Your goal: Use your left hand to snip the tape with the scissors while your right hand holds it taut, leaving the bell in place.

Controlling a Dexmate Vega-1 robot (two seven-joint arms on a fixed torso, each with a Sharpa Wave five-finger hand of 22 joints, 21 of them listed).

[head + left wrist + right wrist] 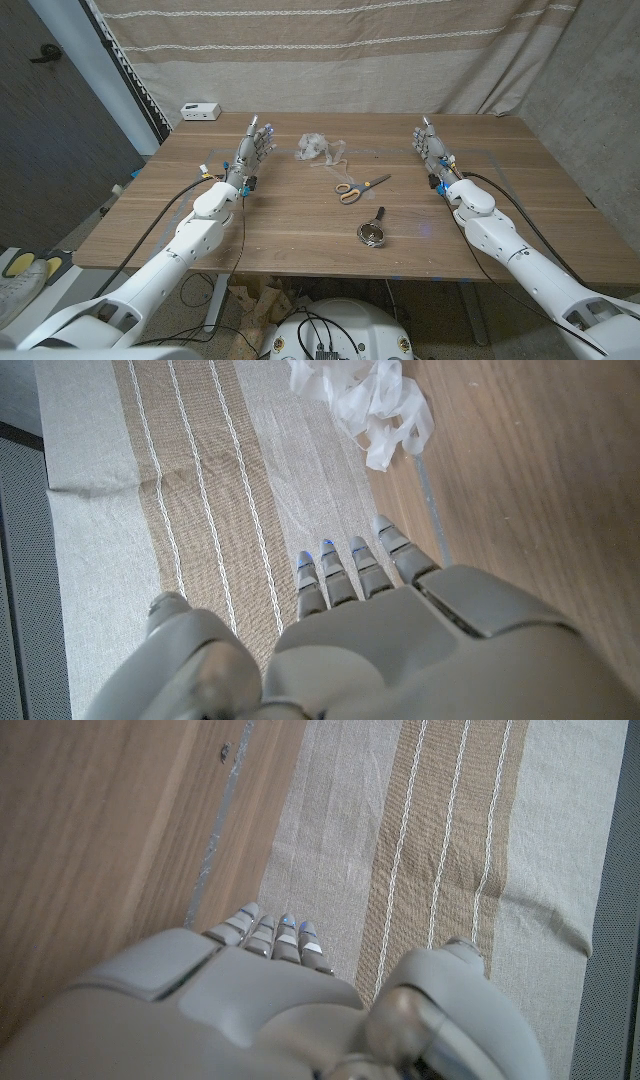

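Looking across the table point(150, 215) from the robot's side, both arms reach forward and both hands hold nothing. The left hand point(252, 145) stands near the far left part of the table with its fingers point(340, 572) extended and close together; its palm does not touch the wood. The right hand point(431, 143) stands near the far right part in a matching pose, fingers point(268, 935) extended side by side, thumb apart.

The tape point(320, 149) lies as a crumpled, pale, translucent tangle at the far middle of the table, nearer the left hand than the right. Its ends and any roll are impossible to make out. In the left wrist view the tape point(368, 400) is cut off at the frame edge, lying on the wood beside the curtain point(200, 480).

The scissors point(358, 187) lie flat just nearer the robot than the tape, yellow handles toward the left hand, blades pointing toward the right hand. The blades are closed. The bell point(373, 233) lies nearer still to the robot, close to the table's middle, apart from the scissors; its dark handle points toward them.

A small white box point(200, 110) sits at the far left corner. Nothing lies between either hand and the scissors or tape.
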